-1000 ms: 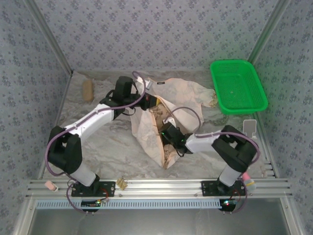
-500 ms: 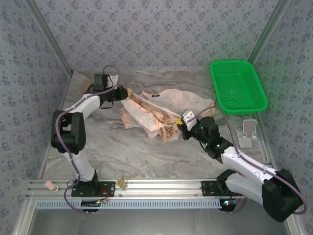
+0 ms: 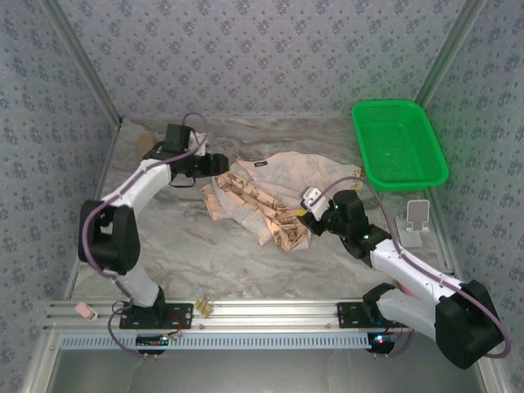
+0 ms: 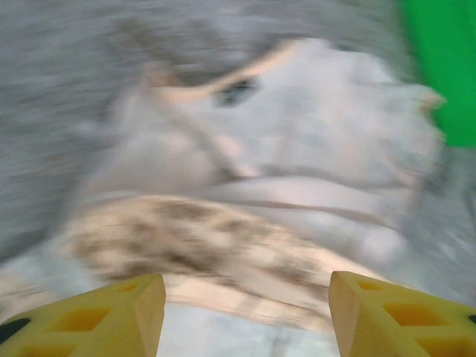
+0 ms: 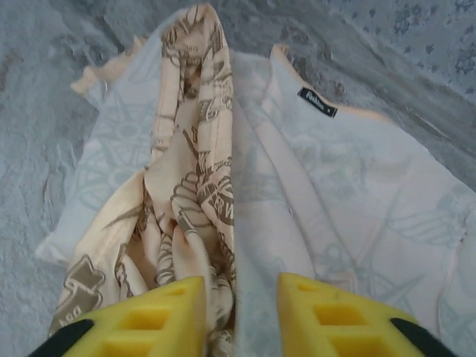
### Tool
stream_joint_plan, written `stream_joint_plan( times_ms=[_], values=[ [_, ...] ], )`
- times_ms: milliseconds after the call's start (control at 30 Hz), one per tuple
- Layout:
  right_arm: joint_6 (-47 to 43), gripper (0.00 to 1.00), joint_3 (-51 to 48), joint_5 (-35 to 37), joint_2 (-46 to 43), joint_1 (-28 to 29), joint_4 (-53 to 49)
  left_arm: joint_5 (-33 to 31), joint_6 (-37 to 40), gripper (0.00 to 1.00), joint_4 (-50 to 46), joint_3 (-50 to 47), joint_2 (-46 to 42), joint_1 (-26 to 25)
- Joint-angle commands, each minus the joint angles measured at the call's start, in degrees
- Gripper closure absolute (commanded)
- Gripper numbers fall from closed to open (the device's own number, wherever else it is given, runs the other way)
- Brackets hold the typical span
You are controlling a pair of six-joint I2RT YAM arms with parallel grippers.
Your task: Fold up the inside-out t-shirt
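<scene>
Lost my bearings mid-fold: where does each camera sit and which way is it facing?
Top external: above and behind the bases, looking down at the table; both arms, left hand and right hand at the t-shirt, green basket far right.
Left wrist: on the left arm, facing across the blurred t-shirt toward the basket; yellow fingers below.
Right wrist: on the right arm, facing along the t-shirt's printed fold; yellow fingers below.
Shared: top and right wrist both show the neck label.

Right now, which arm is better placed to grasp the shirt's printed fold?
Right, probably: the right claw sits open astride the printed fold of the t-shirt; the left claw is open near its far-left edge.
</scene>
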Motion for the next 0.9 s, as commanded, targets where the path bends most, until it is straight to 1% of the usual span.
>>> stream_joint_plan(
  times_ms=[0,67,133,167,267,333,433,533,567,600,667,700,733,767,800,833,867],
  values=[
    [-5.8,0.62,5.0,-2.7,-1.5,-1.4,-11.4,8.2,-0.2,0.41,-0.5,-2.1,1.5,-7.4],
    [-11.9,0.6,8.8,-7.2,-0.2,-1.4,-16.3,7.6,3.7,0.42,0.4,-3.1,2.6,-11.0],
    [-16.2,0.58,12.2,-10.9,3.5,-1.3,-19.3,6.4,8.2,0.42,1.0,-3.5,3.1,-13.8],
    [-17.4,0.56,13.5,-12.9,6.0,-1.3,-19.6,5.6,10.0,0.41,2.0,-3.7,3.5,-14.9],
    [-19.1,0.51,16.2,-17.2,13.1,-1.5,-17.1,3.2,10.9,0.4,3.8,-2.5,5.9,-16.1],
    [-19.6,0.51,18.0,-17.2,17.2,-1.1,-15.7,2.7,10.4,0.4,3.3,-0.7,8.5,-16.2],
    [-21.5,0.53,19.7,-17.2,21.8,-1.0,-16.9,3.2,10.1,0.4,3.5,0.1,11.8,-16.8],
    [-21.5,0.56,18.9,-16.8,23.1,-1.1,-16.5,3.4,9.6,0.4,3.5,0.4,14.7,-17.6],
    [-21.0,0.58,18.4,-15.7,23.2,-1.1,-15.9,3.0,9.3,0.39,3.3,0.7,15.7,-17.8],
    [-20.5,0.65,18.0,-14.3,23.1,-1.0,-15.2,2.3,9.0,0.39,3.4,1.0,16.2,-18.1],
    [-20.8,0.87,17.3,-12.1,22.7,-1.0,-14.8,1.0,8.3,0.4,4.5,1.2,17.2,-18.1],
    [-21.0,0.98,17.1,-11.5,22.2,-1.0,-14.7,0.7,8.2,0.45,4.8,1.5,17.5,-18.2],
    [-21.2,1.0,16.7,-11.6,21.3,-1.0,-14.6,0.6,8.2,0.6,4.5,2.2,17.9,-18.1],
    [-21.3,1.0,16.1,-12.2,19.9,-1.0,-13.7,-0.5,8.2,0.78,3.6,3.4,18.1,-17.9],
    [-21.0,1.0,15.4,-12.6,18.4,-1.1,-12.5,-1.3,7.7,0.9,2.8,4.0,18.0,-17.5],
    [-20.4,1.0,14.8,-13.3,16.5,-1.4,-11.0,-0.5,7.5,1.0,2.5,4.7,17.4,-16.7],
    [-19.8,1.0,14.5,-13.9,14.6,-1.9,-9.6,0.0,6.4,1.0,2.3,5.0,15.9,-15.5]
  ],
)
